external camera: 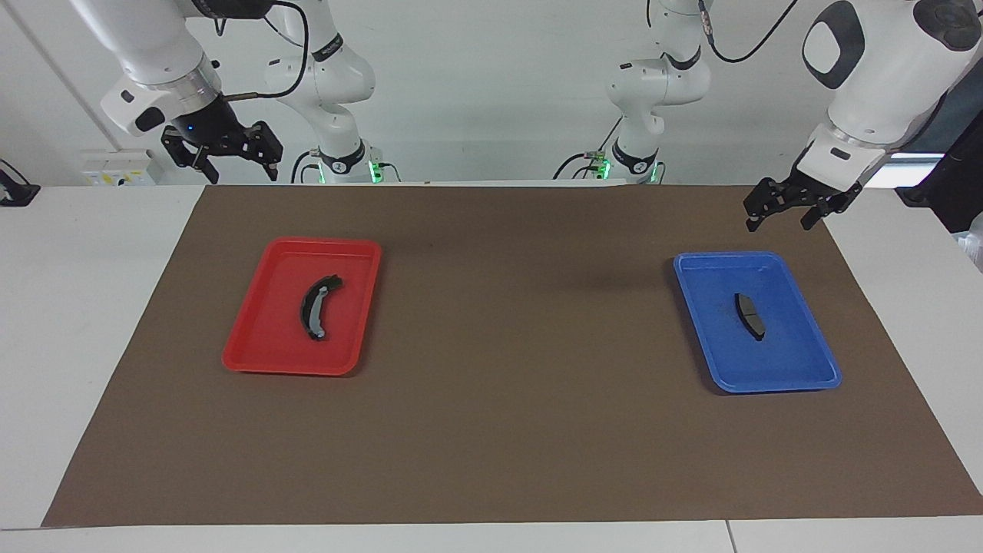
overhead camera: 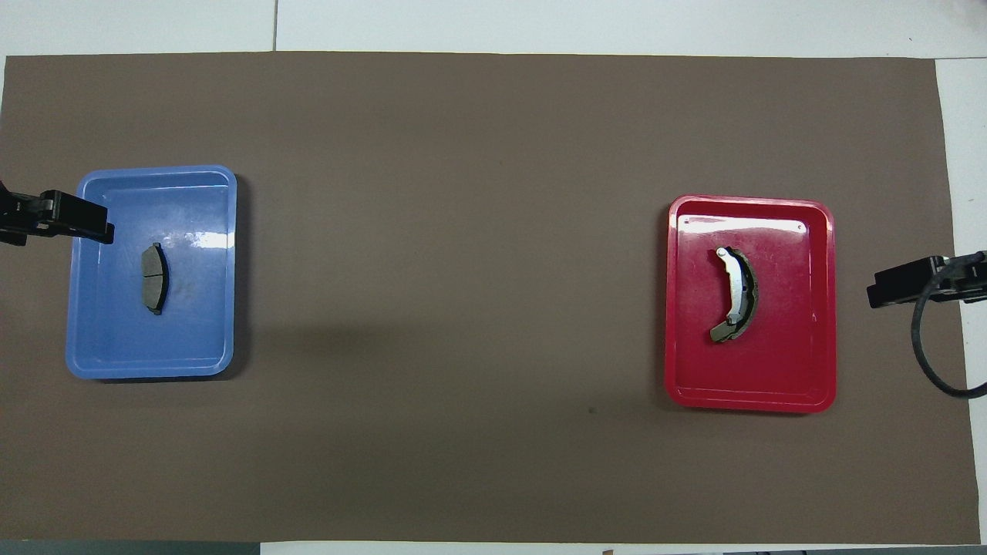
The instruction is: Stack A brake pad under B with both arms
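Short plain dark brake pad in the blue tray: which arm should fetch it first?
Left. The left gripper hangs open by the blue plastic tray holding the short plain dark brake pad; the right gripper is near the red tray with the long crescent pad.

White table (external camera: 92,322) carried a brown mat (external camera: 507,369) that covered most of its top, filling the centre of the frame in both views. Two trays lay directly on the mat, well apart: red tray (external camera: 265,338) at left-centre of the facing frame, blue tray (external camera: 799,361) at right-centre. Bare white table showed along the frame edges.
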